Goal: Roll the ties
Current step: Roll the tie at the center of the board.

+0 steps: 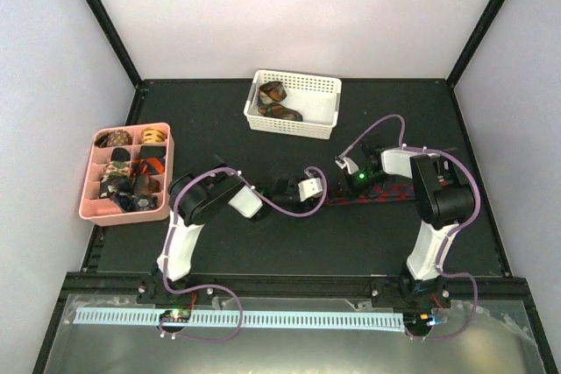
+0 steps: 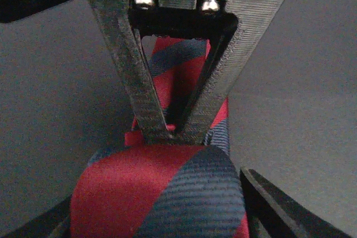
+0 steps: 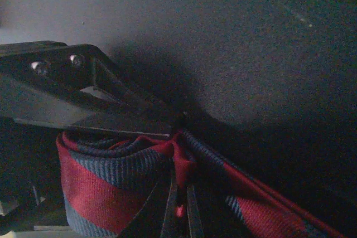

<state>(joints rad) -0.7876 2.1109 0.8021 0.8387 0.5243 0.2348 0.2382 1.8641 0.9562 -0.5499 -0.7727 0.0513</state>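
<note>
Counting first: two arms, one pink tray [image 1: 123, 215] at the left edge of the bench [image 1: 289, 251], one white basket [image 1: 289, 127] at the back. In the tray's compartments, a crowd of small coiled ties [image 1: 131, 171], packed too tightly to count for sure. In the basket, at least two brown-and-orange ties [image 1: 279, 104], bunched loosely at its left end. And out on the bench, right of centre, one red-and-navy striped tie [image 1: 394, 194], lying flat as a long strip, its left end rolled into a coil.

Over to the left arm [image 1: 186, 243]: folded low, forearm reaching rightward, almost level with the bench. Left tool [image 2: 174, 129] right at the coil, tips spread wide apart, striped cloth behind and below. Clamped or loose? Cannot tell.

Now the right arm [image 1: 429, 247]: upright from its base, then bent over and reaching leftward, down onto the strip. Right tool [image 3: 179, 137] closed, tips together on a red fold of the striped tie, just beside the coil.
</note>
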